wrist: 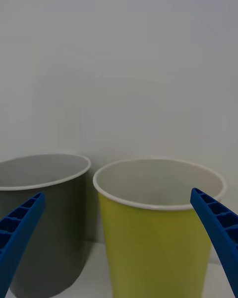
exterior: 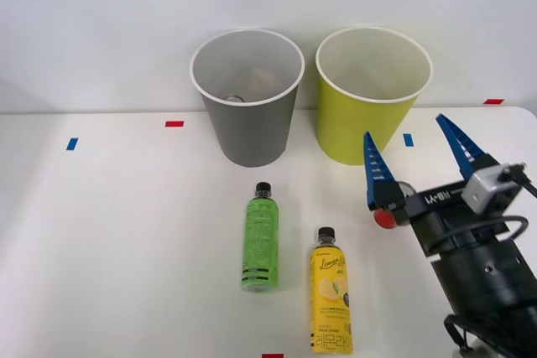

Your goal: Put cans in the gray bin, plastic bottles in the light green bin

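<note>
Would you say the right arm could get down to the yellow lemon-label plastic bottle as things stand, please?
Probably yes. The yellow lemon-label plastic bottle lies flat on the white table, apart from the green plastic bottle, with nothing over it. The right claw is open just beside it.

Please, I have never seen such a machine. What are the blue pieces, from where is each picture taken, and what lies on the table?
The blue ribbed pieces are the two fingers of the robot's right gripper, open and holding nothing. One picture looks down from above the arms; the other comes from a camera on that wrist, facing the gray bin and the light green bin. On the white table lie a green bottle and a yellow bottle. A red can peeks out behind the gripper. Something lies inside the gray bin; I cannot tell what.
</note>
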Available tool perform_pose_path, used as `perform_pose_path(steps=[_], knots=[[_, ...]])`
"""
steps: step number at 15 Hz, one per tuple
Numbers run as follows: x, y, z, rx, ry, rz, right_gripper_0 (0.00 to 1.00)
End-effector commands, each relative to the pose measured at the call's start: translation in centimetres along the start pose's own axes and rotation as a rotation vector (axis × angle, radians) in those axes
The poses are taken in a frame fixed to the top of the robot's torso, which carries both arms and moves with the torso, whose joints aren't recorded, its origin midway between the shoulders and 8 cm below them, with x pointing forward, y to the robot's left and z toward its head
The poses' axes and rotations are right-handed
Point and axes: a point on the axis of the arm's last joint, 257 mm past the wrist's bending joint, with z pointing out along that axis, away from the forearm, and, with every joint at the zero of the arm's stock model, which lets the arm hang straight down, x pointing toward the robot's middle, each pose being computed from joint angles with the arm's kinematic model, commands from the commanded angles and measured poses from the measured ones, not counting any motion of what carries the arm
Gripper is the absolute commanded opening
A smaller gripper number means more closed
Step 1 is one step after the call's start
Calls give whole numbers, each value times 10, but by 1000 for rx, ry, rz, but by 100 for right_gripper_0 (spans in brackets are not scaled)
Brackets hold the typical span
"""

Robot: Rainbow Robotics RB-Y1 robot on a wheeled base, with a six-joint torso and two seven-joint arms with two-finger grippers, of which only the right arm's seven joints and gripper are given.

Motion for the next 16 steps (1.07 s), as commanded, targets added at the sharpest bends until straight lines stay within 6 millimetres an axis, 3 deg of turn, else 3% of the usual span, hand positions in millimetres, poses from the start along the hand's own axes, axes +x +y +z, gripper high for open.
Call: perform_pose_path(steps=[1, 5, 8, 14, 16], knots=[[12, -26, -46, 84, 33, 2, 100], [28, -52, -98, 205, 100, 3, 100], [37, -65, -126, 272, 146, -10, 100], [49, -72, -158, 346, 212, -1, 100], [51, -71, -161, 353, 219, 4, 100]])
